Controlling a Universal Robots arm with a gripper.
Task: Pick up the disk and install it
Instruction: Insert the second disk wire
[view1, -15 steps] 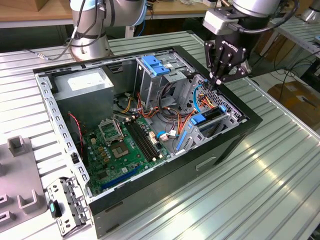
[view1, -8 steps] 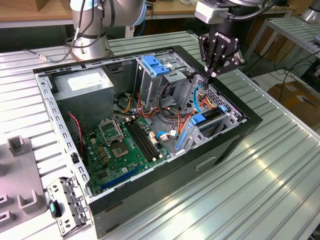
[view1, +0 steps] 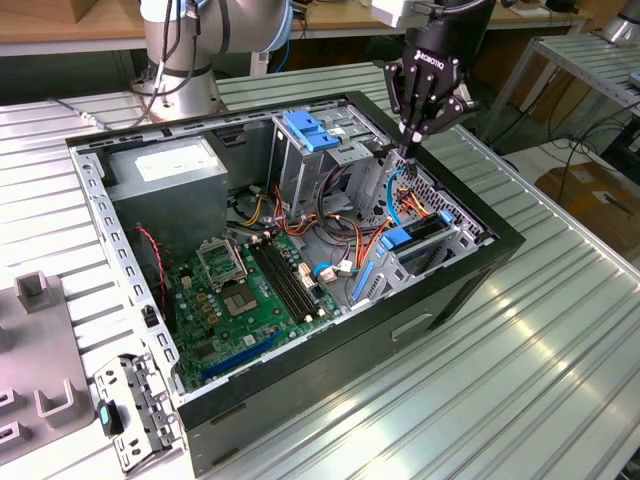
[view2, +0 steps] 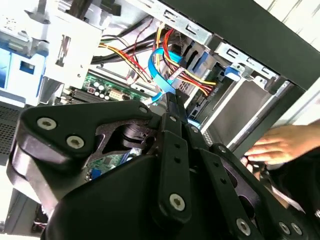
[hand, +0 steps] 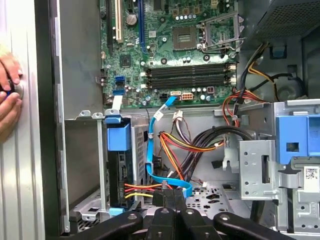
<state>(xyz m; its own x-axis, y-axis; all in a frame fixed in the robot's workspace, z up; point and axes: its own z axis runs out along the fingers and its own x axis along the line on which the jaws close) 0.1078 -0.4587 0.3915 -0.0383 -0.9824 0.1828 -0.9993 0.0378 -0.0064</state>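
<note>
We are seeing the black gripper (view1: 408, 143) hovering closed, holding a blue cable, above the open black computer case (view1: 470, 290) — the dark, blue-framed disk (hand: 119, 165) is sitting in its silver bay

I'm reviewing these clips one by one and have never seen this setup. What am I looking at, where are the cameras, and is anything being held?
A robot arm with a black gripper hangs over an open computer case on a metal table. The exterior view looks on from off the arm; both wrist views ride on it, looking down into the case. The disk, dark with a blue carrier, sits in its bay by the case wall. The jaws are shut and hold a thin blue cable. A person's hand rests at the case's edge.
</note>
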